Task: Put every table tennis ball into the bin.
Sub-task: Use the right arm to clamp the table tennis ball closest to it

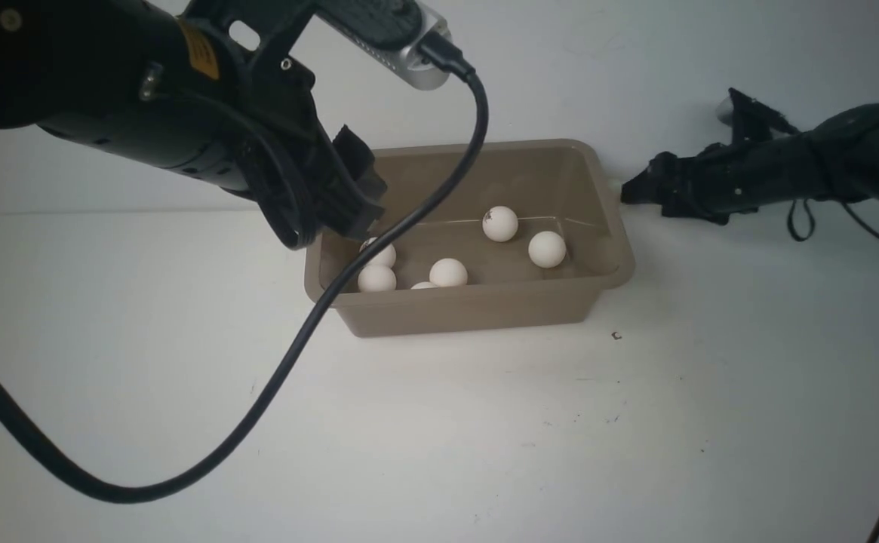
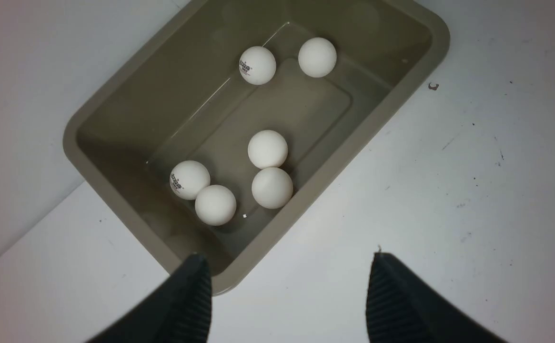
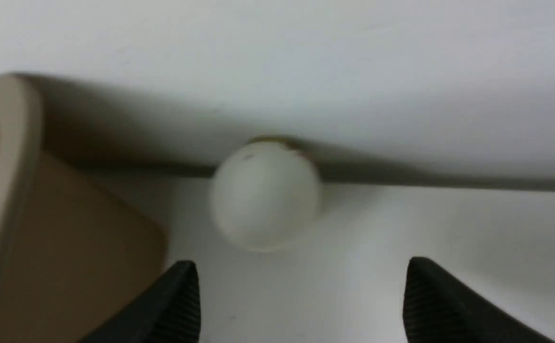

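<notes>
The taupe bin [image 1: 469, 313] stands at the table's middle back with several table tennis balls [image 1: 500, 224] lying in it. My left gripper [image 1: 341, 204] hangs open above the bin's near-left corner; in the left wrist view its jaws [image 2: 289, 267] stand wide apart, empty, over the bin [image 2: 339, 162] and the balls [image 2: 267, 148]. My right gripper [image 1: 635, 185] is low by the back wall, just right of the bin. It is open [image 3: 301, 271], with one ball [image 3: 265, 193] a little ahead of its fingertips, resting against the wall beside the bin [image 3: 67, 247].
A thick black cable [image 1: 288, 362] loops from my left wrist camera down across the table's front left. The white back wall [image 1: 635, 68] rises directly behind the bin and the loose ball. A small dark speck [image 1: 616, 335] lies near the bin's front-right corner.
</notes>
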{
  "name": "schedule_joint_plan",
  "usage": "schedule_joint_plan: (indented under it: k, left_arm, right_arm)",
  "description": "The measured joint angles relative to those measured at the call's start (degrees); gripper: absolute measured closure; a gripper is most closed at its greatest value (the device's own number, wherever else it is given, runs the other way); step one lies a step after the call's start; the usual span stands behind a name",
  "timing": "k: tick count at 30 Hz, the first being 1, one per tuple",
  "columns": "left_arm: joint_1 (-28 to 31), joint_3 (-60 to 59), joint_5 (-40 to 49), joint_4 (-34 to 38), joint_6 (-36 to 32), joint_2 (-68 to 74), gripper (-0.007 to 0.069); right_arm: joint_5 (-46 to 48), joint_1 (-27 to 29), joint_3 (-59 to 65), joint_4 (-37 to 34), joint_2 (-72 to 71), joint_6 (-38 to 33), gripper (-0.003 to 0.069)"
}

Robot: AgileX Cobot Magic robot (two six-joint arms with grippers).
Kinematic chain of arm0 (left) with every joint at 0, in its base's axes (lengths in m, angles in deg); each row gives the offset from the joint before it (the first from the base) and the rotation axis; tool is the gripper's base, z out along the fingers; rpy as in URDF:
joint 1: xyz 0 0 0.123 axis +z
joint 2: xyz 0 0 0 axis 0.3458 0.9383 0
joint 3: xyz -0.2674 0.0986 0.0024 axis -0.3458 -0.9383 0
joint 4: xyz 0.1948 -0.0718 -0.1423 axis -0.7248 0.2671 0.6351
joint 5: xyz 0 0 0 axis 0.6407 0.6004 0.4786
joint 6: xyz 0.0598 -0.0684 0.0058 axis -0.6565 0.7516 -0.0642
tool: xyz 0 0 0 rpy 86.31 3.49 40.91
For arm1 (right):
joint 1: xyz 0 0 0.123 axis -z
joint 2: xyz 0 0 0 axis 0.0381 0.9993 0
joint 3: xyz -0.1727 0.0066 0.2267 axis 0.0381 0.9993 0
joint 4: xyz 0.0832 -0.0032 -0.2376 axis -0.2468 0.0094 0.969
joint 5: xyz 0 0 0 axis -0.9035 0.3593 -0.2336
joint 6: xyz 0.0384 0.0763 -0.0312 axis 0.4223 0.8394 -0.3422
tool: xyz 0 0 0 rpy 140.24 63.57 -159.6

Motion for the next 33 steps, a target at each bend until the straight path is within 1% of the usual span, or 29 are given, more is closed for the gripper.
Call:
schedule_joint_plan:
  k: [3,8,12,16,21,24,25,29,33]
  left_arm:
    - [0.00,0.00,0.00,0.00,0.00,0.00,0.0228]
    - [0.00,0.00,-0.21,0.00,0.08,0.00,0.0228]
    - [0.00,0.00,-0.28,0.06,0.08,0.00,0.0228]
    - [0.00,0.00,-0.43,0.06,0.21,0.00,0.0228]
    - [0.00,0.00,-0.46,0.06,0.23,0.00,0.0228]
    - [0.00,0.00,-0.50,0.06,0.23,0.00,0.0228]
    - [0.00,0.00,-0.62,0.06,0.23,0.00,0.0228]
    - [0.00,0.00,-0.64,0.06,0.23,0.00,0.0228]
    - [0.00,0.00,-0.72,0.06,0.23,0.00,0.0228]
  right_arm:
    - [1.59,1.67,0.00,0.41,-0.27,-0.11,0.0145]
    - [3.88,2.72,0.00,0.81,-1.06,-1.46,0.0148]
    - [6.66,3.41,0.00,1.02,-3.36,-2.47,0.0175]
    - [10.55,4.48,0.00,1.54,-7.97,-3.93,0.0219]
    - [13.15,5.05,0.00,4.01,-14.10,-4.16,0.0225]
    - [13.95,5.05,0.00,6.23,-16.65,-3.36,0.0225]
    - [14.23,5.05,0.00,8.73,-18.95,-1.66,0.0225]
    - [13.56,5.05,0.00,11.53,-21.24,0.66,0.0225]
    - [12.86,5.09,0.00,11.99,-22.65,1.15,0.0227]
